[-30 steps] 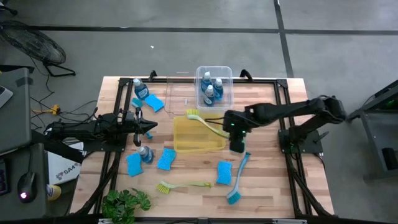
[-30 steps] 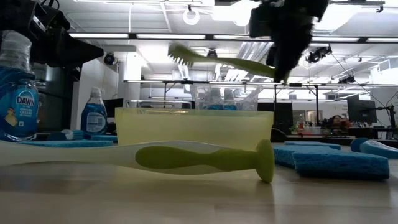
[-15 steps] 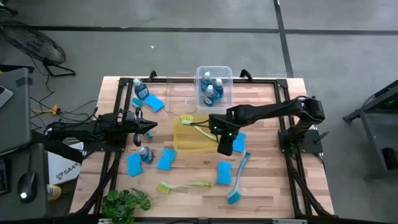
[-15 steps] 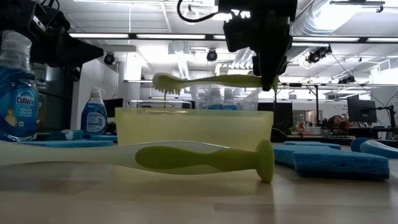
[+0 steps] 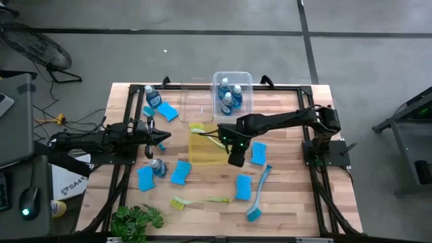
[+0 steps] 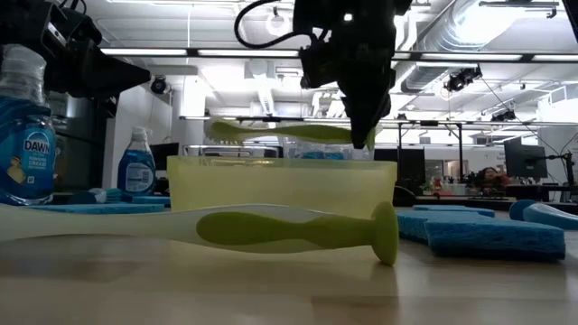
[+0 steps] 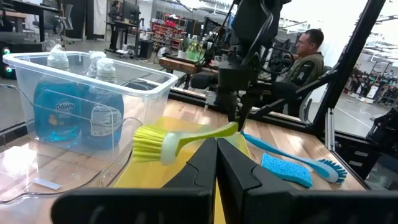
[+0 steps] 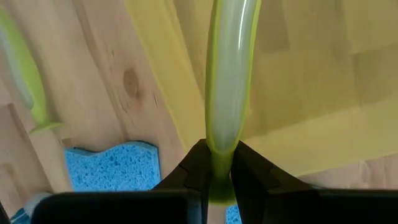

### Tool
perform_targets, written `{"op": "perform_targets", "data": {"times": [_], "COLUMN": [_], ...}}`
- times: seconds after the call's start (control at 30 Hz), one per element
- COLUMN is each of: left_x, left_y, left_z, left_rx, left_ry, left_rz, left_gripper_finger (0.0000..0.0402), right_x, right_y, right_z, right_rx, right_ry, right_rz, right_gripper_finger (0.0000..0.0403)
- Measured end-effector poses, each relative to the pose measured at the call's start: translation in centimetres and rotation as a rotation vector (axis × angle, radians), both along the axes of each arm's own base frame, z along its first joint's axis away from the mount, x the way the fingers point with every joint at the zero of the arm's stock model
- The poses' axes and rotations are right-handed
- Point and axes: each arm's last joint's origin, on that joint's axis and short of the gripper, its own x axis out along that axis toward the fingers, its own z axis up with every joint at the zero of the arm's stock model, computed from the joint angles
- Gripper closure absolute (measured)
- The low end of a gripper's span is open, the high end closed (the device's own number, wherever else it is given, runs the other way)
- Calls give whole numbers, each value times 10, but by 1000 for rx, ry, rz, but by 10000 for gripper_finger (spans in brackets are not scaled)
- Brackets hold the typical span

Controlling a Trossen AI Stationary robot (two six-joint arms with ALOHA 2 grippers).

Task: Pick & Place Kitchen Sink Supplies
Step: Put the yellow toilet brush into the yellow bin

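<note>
My right gripper [image 5: 230,142] [image 6: 365,135] hangs over the yellow bin [image 5: 202,154] [image 6: 280,185] in the middle of the table, shut on a yellow-green dish brush [image 5: 208,133] [image 6: 280,132]. The brush's bristle head [image 5: 197,127] [image 7: 152,142] is above the bin's far left corner. My left gripper [image 5: 163,138] [image 7: 216,163] waits shut at the table's left side, touching nothing. A second yellow-green brush [image 5: 200,200] [image 6: 271,228] and a blue brush [image 5: 258,194] lie flat on the near part of the table. A clear bin [image 5: 233,77] at the far edge holds blue bottles [image 5: 228,99]. My right gripper pinches the brush's handle near its free end [image 8: 219,142] [image 6: 359,135] between its two fingers. The fingers [image 8: 252,169] come from above, pointing down. The brush is lifted clear and lies about level above the yellow bin, bristles pointing toward the table's far edge, head toward the table's left.
Blue sponges [image 5: 145,177] [image 5: 180,172] [image 5: 243,187] [image 5: 258,152] [image 5: 169,111] and loose bottles [image 5: 158,167] [image 5: 152,96] are scattered on the table. An empty clear bin [image 5: 196,101] stands beside the bottle bin. A green plant [image 5: 138,219] sits at the near left corner. A person [image 7: 305,59] sits beyond the table.
My right gripper has moved toward the table's left and come down with the brush. The brush, tilted with its head high before, is now about level and lower, just above the yellow bin's rim, its head farther left.
</note>
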Motion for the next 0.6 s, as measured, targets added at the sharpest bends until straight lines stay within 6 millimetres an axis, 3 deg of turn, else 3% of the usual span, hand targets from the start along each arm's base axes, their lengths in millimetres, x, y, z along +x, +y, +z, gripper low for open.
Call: {"op": "perform_targets", "data": {"times": [0.6], "left_x": [0], "left_y": [0], "left_z": [0], "left_rx": [0], "left_ry": [0], "left_rz": [0], "left_gripper_finger": [400], "right_x": [6], "right_y": [-2], "right_z": [-21], "right_rx": [-39], "right_ry": [56], "right_rz": [1], "right_gripper_finger": [354]}}
